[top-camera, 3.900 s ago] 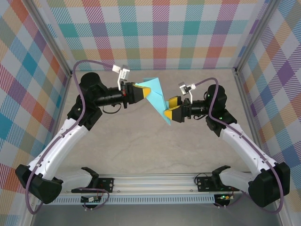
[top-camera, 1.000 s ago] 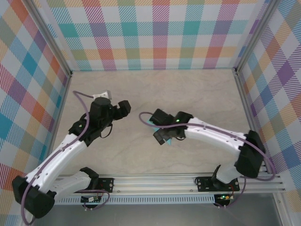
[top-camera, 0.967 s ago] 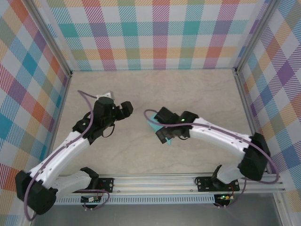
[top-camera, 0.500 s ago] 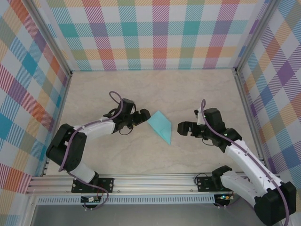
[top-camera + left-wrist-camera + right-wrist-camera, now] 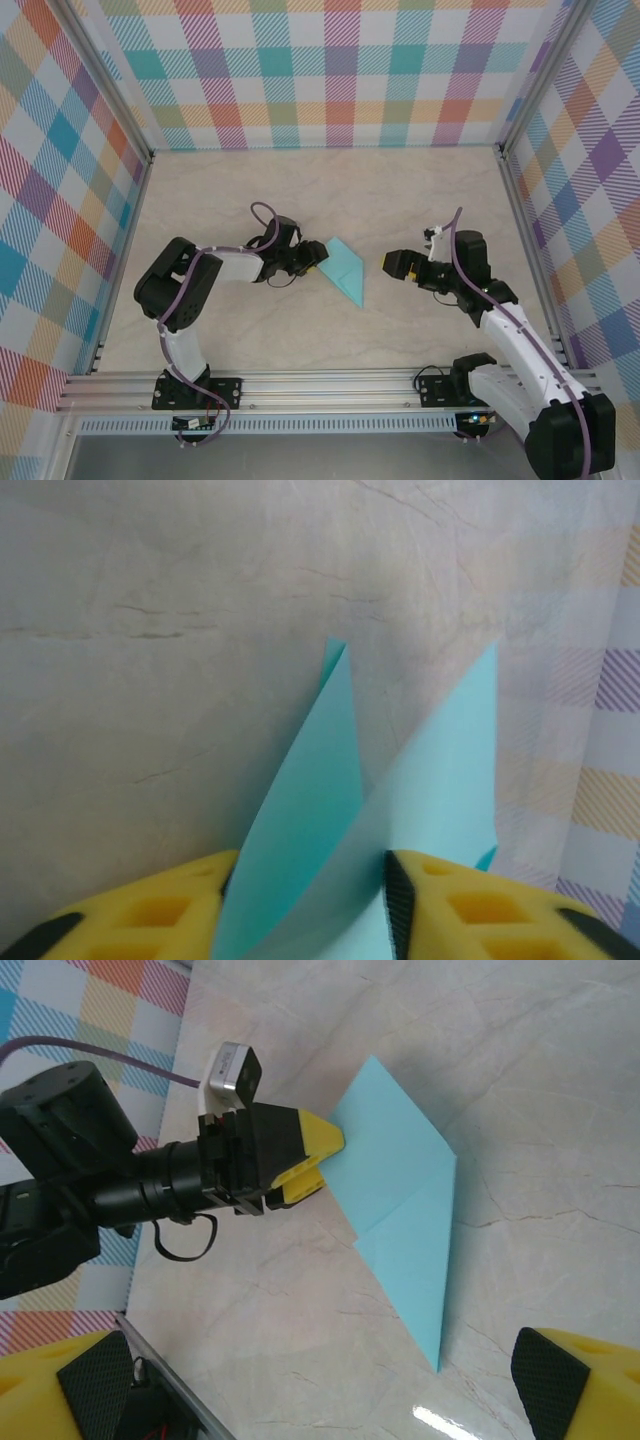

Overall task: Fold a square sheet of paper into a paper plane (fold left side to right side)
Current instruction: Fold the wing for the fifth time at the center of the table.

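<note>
The square sheet of paper (image 5: 346, 271) lies folded on the table as a teal, kite-like triangle with its long point toward the near right. My left gripper (image 5: 318, 256) sits low at the sheet's left corner. In the left wrist view two raised teal flaps (image 5: 330, 780) fill the gap between my yellow fingers (image 5: 150, 910), touching both pads, and the left gripper (image 5: 308, 880) is still partly open around the paper's edge. My right gripper (image 5: 392, 264) stands wide open to the right of the sheet, apart from it. The right wrist view shows the paper (image 5: 400, 1180) and the left gripper (image 5: 318, 1160) on its corner.
The marble-look table (image 5: 330, 200) is enclosed by plaid walls (image 5: 330, 70) at the back and both sides. An aluminium rail (image 5: 330, 385) with the arm bases runs along the near edge. A purple cable (image 5: 262, 212) loops above the left wrist.
The right arm withdrew from over the paper to its right side. The left gripper slid right onto the sheet's left corner and its jaws narrowed around the edge.
</note>
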`<state>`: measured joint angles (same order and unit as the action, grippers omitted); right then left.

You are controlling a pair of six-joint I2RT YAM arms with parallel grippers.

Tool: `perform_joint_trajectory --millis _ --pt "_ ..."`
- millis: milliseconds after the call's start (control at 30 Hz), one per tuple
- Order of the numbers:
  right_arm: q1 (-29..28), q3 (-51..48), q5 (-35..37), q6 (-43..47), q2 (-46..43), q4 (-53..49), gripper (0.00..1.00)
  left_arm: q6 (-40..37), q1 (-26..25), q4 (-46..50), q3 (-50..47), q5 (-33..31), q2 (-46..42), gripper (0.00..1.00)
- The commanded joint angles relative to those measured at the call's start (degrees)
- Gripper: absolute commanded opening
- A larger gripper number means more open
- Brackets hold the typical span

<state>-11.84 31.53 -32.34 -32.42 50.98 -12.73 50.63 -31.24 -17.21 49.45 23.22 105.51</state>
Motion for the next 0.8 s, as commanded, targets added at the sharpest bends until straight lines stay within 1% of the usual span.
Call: perform_joint_trajectory --millis 0,67,233,367,433,500,567,633,700,767 --pt "2.98 -0.69 -8.64 -1.17 2.14 6.66 1.00 -0.47 -0.73 -3.71 1.26 2.64 0.90 0.31" --pt "4.32 -0.85 -11.09 -0.57 3.82 8.69 1.00 -1.71 -0.75 -3.54 1.40 2.79 0.53 0.24" --pt "4.72 0.71 -13.92 4.58 8.33 10.91 1.00 -6.75 -0.70 -1.68 1.71 3.28 -2.14 0.09" --pt "4.72 2.67 -18.97 8.71 15.61 13.22 1.00 -12.48 -0.55 -0.24 1.41 4.50 -5.45 0.01" --pt "4.72 4.29 -23.23 12.89 20.52 13.95 1.00 -16.41 -0.39 -0.39 0.87 6.16 -7.06 0.00" --pt "4.75 6.21 -25.34 17.30 25.47 13.37 1.00 -19.53 -0.18 -0.52 0.48 8.30 -8.13 0.00" --pt "4.72 8.56 -26.49 20.90 29.90 12.04 0.97 -21.76 0.17 -1.32 0.14 11.55 -8.90 0.00" --pt "4.54 10.39 -28.40 21.96 34.18 13.24 0.93 -23.98 0.42 -1.42 0.04 14.63 -9.55 0.00" --pt "3.80 11.29 -29.64 21.75 37.44 16.55 0.92 -25.59 0.48 -1.42 -0.05 17.05 -10.15 0.00" --pt "2.82 12.99 -30.01 22.78 40.49 17.32 0.89 -26.86 0.72 -1.55 -0.17 19.11 -10.61 0.00"
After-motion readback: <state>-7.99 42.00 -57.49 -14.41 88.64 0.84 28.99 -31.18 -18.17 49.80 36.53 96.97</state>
